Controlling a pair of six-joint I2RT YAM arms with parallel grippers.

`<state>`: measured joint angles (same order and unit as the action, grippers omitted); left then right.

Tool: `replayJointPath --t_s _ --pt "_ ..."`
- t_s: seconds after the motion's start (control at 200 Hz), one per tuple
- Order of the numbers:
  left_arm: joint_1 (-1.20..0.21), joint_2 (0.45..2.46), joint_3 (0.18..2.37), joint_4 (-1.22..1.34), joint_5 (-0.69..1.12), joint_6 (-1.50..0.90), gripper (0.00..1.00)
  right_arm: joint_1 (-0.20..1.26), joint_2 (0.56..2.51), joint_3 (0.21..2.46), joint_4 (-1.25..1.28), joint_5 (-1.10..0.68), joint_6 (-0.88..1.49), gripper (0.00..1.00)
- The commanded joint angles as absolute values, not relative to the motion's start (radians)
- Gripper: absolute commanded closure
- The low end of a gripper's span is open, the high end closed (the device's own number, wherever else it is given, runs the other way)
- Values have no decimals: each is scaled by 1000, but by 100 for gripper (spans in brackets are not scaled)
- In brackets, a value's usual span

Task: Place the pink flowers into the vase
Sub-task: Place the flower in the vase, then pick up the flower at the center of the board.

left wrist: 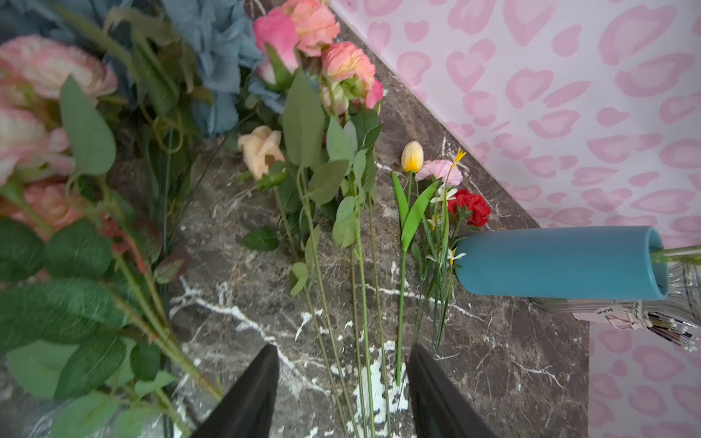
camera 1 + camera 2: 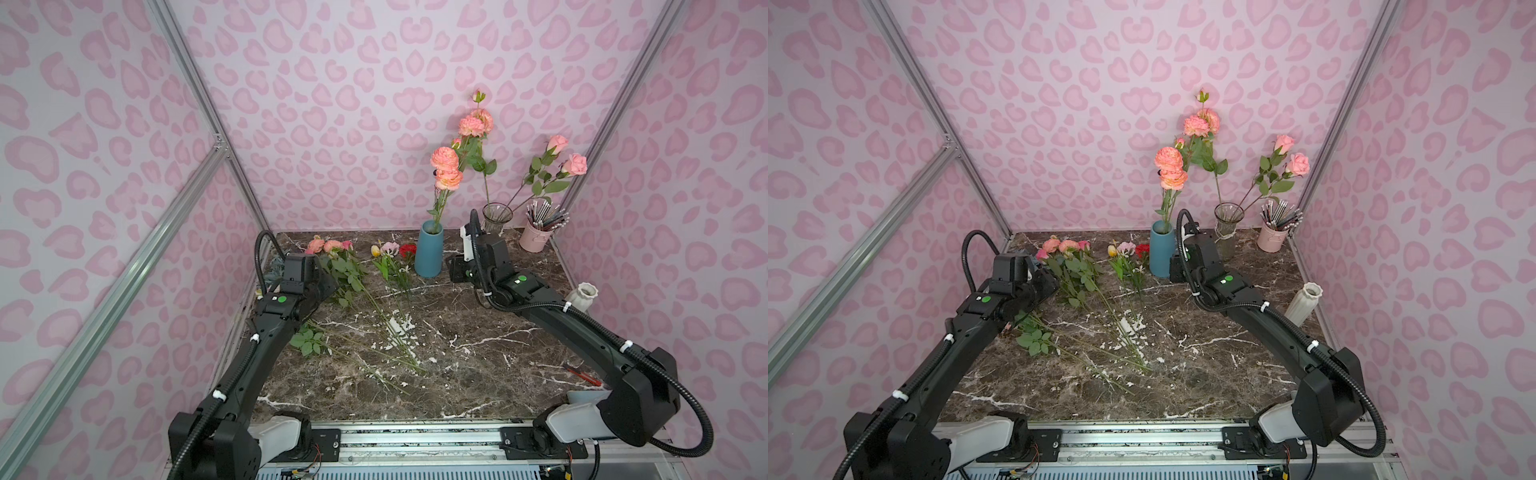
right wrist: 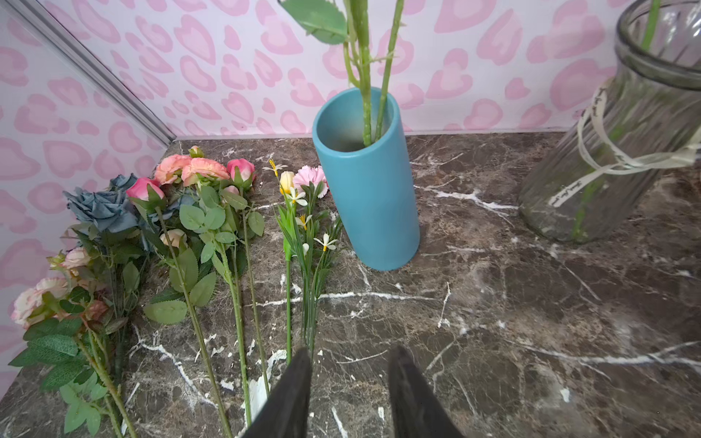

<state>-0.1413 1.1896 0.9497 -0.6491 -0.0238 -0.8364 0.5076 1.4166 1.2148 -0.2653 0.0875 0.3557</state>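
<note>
Left gripper [image 1: 344,349] is nearer: half open, empty, jaws well above the stems. I see the pink flowers [image 2: 328,246] lying on the worktop [image 2: 478,353], blooms at 11 o'clock, stems trailing toward 5. Farther off, the right gripper [image 3: 351,349] hangs parted and empty beside the blue vase [image 2: 429,253].

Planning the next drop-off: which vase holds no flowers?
The white ribbed vase by the right edge; the blue vase and the glass vase both hold pink flowers.
</note>
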Motion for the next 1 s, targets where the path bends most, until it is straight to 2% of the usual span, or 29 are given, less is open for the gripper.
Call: replayJointPath --t_s 0.0,0.08,0.165,0.395,0.515,0.655,0.825,0.915,1.0 --pt "-141 1128 886 -691 -23 -942 43 509 1389 1180 -268 58 379 63" --pt "-141 1096 830 -697 -12 -987 44 508 1383 1159 -273 47 386 65" --pt "-141 1081 779 -690 -4 -1018 53 508 1372 1136 -264 8 393 66" --pt "-141 1065 677 -651 23 -1094 56 489 1328 1074 -234 -70 405 66" --pt "-141 1084 651 -630 5 -1124 60 463 1310 1051 -221 -96 410 66" --pt "-140 1088 639 -636 -59 -1166 71 444 1299 1043 -227 -107 409 66" --pt "-141 1093 632 -608 -77 -1194 71 427 1279 1025 -226 -113 411 66" --pt "-141 1127 630 -598 -57 -1199 66 419 1275 1018 -226 -118 413 66" --pt "-141 1155 614 -571 -30 -1207 65 411 1269 1013 -226 -120 412 66"
